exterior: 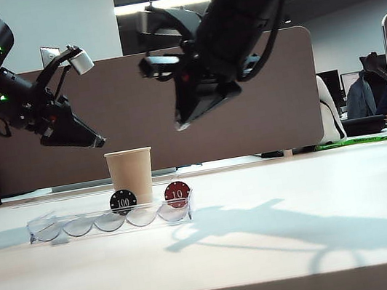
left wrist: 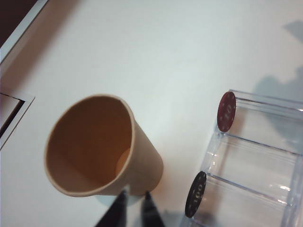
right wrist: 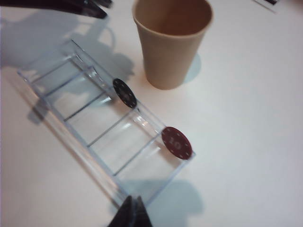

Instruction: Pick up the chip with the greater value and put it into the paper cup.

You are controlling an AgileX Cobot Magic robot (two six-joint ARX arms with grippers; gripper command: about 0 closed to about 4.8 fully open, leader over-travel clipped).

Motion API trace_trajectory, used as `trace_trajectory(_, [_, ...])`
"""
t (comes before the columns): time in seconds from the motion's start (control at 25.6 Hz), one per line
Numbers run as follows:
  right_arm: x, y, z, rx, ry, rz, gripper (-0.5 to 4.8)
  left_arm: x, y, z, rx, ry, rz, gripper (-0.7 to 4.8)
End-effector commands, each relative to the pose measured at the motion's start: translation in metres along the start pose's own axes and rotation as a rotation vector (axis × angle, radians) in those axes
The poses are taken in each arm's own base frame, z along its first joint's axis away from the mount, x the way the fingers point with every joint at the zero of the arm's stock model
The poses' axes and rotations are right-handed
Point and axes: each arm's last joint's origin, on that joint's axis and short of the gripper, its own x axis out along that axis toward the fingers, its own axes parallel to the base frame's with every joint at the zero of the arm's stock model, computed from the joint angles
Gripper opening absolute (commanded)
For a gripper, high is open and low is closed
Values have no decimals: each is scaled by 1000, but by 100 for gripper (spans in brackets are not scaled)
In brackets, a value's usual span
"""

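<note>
- Black chip (exterior: 123,199) marked "100" stands on edge against the back wall of a clear tray (exterior: 81,225), just in front of the cup (exterior: 131,174) in the exterior view; the red "10" chip (exterior: 177,192) stands the same way a little to its right.
- Cup is upright on the tabletop (exterior: 283,248) behind the tray, and the wrist views show nothing inside it.
- Left hand (left wrist: 134,204) hangs in the air above and to the left of the cup, tips pointing down toward it; its fingers stand a narrow gap apart and hold nothing.
- Right hand (right wrist: 132,210) is also raised, above and to the right of the cup; its tips look pressed together or nearly so, and nothing is between them.
- Step in hand, as I judge it: the approach. No chip has been picked, so the task is at its start.
- From the left hand, the black chip lies below and slightly to the right, well apart, with the cup rim off to one side.
- Next move likely calls for one hand to open, come down over the black chip's top edge, and pinch its two faces.
- Care is needed to avoid knocking the cup, the tray wall, or the red chip.
</note>
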Motion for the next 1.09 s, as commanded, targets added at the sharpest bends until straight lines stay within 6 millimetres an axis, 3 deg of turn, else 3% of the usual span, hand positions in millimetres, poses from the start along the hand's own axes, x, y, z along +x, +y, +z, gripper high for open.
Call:
trace_trajectory(0.04, [-2,4,7,4,-64,-5,-6,2,0,-1,12,-9,-16,85])
trace_trajectory(0.55, [-2,4,9,3,-80,1,-6,18,-11,-20,44,-3,-149,95])
trace_trajectory(0.74, [-2,5,9,3,-80,2,-6,21,-12,-24,68,-1,-159,154])
trace_trajectory(1.09, [-2,5,9,2,-80,23,-6,27,-11,-29,69,-11,-161,156])
